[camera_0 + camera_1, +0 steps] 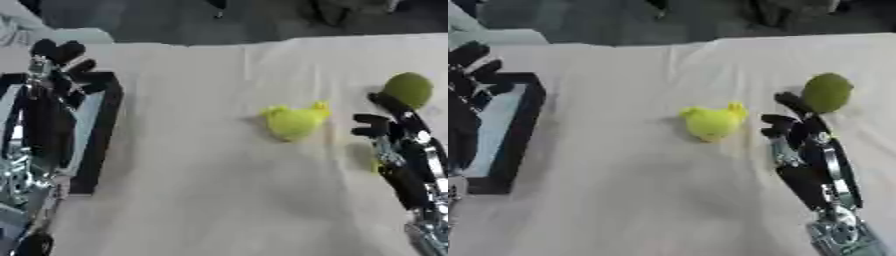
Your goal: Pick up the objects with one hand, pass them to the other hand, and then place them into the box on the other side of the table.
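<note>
Left eye view: cloth-covered table point(219, 200).

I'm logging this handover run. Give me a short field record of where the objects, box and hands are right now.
table: cream cloth
yellow toy: mid-table, free of both hands
green fruit: far right, at right hand's fingertips
box: dark-rimmed, left side
left hand: over the box, holding nothing
right hand: fingers extended toward green fruit, not closed round it
</note>
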### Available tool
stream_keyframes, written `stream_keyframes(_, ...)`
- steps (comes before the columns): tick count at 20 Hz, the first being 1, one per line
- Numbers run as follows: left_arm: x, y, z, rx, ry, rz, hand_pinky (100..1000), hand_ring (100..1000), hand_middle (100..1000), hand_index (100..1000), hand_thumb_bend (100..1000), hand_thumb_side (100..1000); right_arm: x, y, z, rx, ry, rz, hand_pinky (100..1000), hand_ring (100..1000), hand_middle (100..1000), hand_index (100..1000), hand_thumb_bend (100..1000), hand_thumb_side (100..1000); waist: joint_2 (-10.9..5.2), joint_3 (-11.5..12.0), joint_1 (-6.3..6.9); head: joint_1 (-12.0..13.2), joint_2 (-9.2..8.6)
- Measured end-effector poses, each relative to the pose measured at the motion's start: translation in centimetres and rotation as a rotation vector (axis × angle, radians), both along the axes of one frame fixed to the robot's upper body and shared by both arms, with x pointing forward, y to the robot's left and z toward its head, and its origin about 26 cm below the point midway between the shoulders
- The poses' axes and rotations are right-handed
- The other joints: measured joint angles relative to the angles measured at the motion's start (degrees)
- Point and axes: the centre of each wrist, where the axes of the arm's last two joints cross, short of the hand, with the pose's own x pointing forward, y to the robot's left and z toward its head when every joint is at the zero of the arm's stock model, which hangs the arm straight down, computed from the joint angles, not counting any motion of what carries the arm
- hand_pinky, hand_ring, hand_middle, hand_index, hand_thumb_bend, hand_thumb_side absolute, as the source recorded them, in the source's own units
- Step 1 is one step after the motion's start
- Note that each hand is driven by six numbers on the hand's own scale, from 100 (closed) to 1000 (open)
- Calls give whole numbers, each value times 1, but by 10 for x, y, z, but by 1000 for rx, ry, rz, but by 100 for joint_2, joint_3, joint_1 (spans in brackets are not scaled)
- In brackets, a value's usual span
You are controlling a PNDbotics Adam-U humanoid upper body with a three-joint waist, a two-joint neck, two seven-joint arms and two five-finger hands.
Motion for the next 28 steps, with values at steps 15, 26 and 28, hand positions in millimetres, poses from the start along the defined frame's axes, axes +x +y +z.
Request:
stream_keyframes(15, 0, 0, 0, 1, 0, -1, 695, 840, 829, 823, 181, 808, -1, 0, -2, -7, 15, -5, 682, 741, 868, 903, 100, 391, 0, 75, -1, 6, 151)
stream_keyframes(26, -1, 1, -4, 7, 9, 1, 695, 841, 830, 821, 182, 810, -18, -39, -11, -80, 42, -67, 692, 752, 871, 920, 165, 351, -7, -32, -97, -45, 158)
stream_keyframes(28, -1, 2, -5, 8, 9, 3, 695, 842, 830, 821, 180, 812, -24, -53, -11, -127, 61, -86, 693, 749, 863, 916, 171, 351, -7, -53, -99, -46, 159)
